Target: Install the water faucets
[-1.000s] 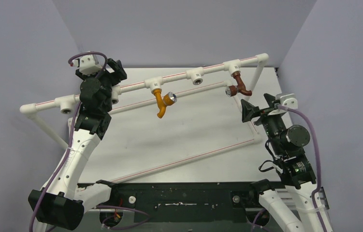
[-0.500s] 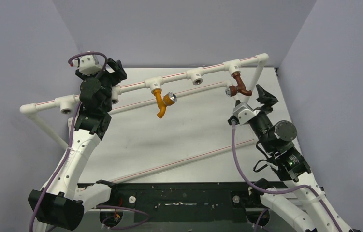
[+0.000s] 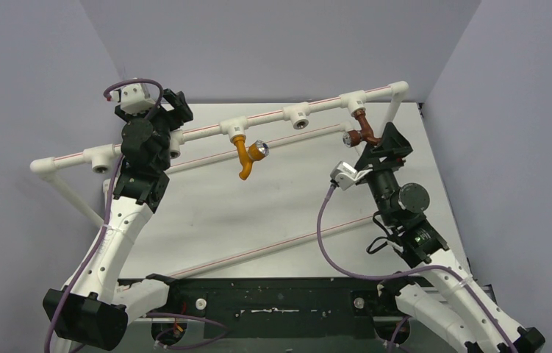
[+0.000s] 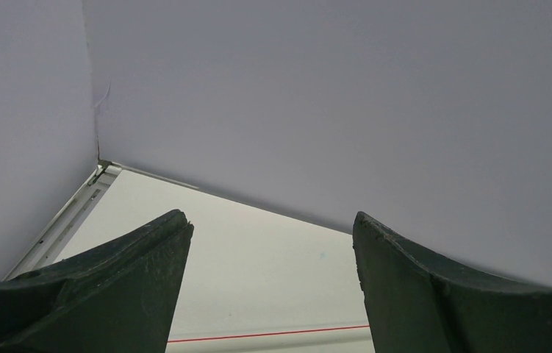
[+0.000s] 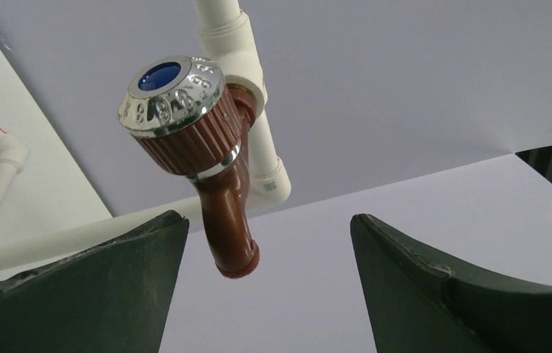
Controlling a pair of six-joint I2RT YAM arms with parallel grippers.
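Note:
Two water faucets hang from the upper white pipe rail [image 3: 273, 118]. The orange-yellow faucet [image 3: 245, 157] hangs mid-rail and no gripper is near it. At the right end, the dark red-brown faucet [image 3: 364, 133] points its silver knob left. My right gripper [image 3: 384, 146] is open just below and right of it. In the right wrist view this faucet [image 5: 210, 158] hangs close above the gap of the open right gripper [image 5: 267, 219], its spout tip near the left finger [image 5: 104, 294], not touching. My left gripper [image 3: 176, 110] is open and empty by the rail's left part, facing the wall [image 4: 269, 220].
The pipe frame has open white sockets [image 3: 300, 116] mid-rail and at the left [image 3: 101, 159]. Lower pipes with red stripes [image 3: 280, 245] cross the white table. Grey walls close in on all sides; the right arm's purple cable [image 3: 324, 228] loops over the table.
The right arm has swung left and forward and turned its wrist, bringing its open gripper up to the red-brown faucet. The left arm has not moved.

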